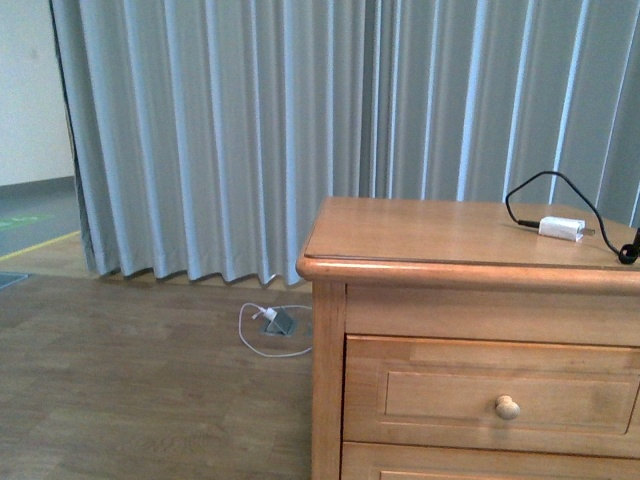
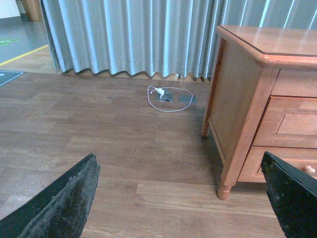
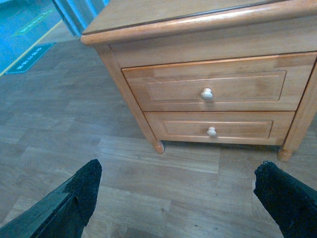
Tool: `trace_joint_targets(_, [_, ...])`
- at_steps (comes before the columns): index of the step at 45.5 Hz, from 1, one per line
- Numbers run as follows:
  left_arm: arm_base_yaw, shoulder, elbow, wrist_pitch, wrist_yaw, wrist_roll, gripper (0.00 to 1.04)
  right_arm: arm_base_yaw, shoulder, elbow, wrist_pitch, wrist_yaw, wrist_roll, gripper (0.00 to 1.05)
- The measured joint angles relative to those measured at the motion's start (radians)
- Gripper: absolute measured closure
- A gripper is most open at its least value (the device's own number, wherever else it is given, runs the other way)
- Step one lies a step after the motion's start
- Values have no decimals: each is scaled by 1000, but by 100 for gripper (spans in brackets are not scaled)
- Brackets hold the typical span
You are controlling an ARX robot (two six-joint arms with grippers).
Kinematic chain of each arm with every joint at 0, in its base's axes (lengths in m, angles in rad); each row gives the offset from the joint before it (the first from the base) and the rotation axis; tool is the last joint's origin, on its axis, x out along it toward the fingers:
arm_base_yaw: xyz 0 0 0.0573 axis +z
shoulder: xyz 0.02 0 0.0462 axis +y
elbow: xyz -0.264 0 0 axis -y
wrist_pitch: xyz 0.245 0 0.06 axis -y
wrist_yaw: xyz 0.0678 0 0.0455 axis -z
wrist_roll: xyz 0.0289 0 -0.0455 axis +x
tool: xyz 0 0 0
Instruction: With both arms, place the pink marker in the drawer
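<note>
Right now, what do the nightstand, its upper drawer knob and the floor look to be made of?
The nightstand looks like honey-coloured wood with a glossy varnish: grain shows and its top reflects light. The knob on the drawer seems turned wood, paler and smooth. The floor reads as wood-look planks with visible seams; laminate or vinyl, I cannot tell which.

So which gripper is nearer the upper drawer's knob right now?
Probably the right gripper: it hangs open facing the upper drawer, knob ahead. The left gripper, also open, is off the nightstand's side.
</note>
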Motion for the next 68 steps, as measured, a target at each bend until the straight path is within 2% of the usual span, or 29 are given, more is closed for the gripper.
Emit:
trace_joint_targets(8, [0, 0, 0, 0, 0, 0, 6, -1, -11, -1, -1, 3, 0, 8])
trace_joint_targets(9, [0, 0, 0, 0, 0, 0, 6, 23, -24, -20, 46, 59, -15, 12])
trace_joint_targets(10, [0, 0, 0, 0, 0, 0, 6, 60, -55, -70, 158, 187, -48, 17])
trace_joint_targets(11, [0, 0, 0, 0, 0, 0, 6, 90, -82, -112, 245, 269, -69, 22])
trace_joint_targets(12, [0, 0, 0, 0, -1, 0, 6, 112, -105, -146, 312, 332, -85, 28])
trace_joint_targets(14, [0, 0, 0, 0, 0, 0, 6, 125, -138, -183, 381, 388, -106, 38])
trace_joint_targets(19, [0, 0, 0, 0, 0, 0, 6, 129, -169, -228, 397, 402, -119, 56])
trace_joint_targets(24, [0, 0, 0, 0, 0, 0, 6, 131, -206, -279, 397, 402, -128, 83])
trace_joint_targets(29, [0, 0, 0, 0, 0, 0, 6, 131, -244, -309, 397, 402, -132, 104])
trace_joint_targets(40, [0, 0, 0, 0, 0, 0, 6, 131, -317, -356, 376, 402, -132, 103])
trace_joint_targets(44, [0, 0, 0, 0, -1, 0, 6, 131, -441, -370, 246, 402, -132, 103])
trace_joint_targets(62, [0, 0, 0, -1, 0, 0, 6, 131, -503, -413, 245, 402, -132, 103])
trace_joint_targets(68, [0, 0, 0, -1, 0, 0, 6, 131, -503, -413, 245, 402, -133, 82])
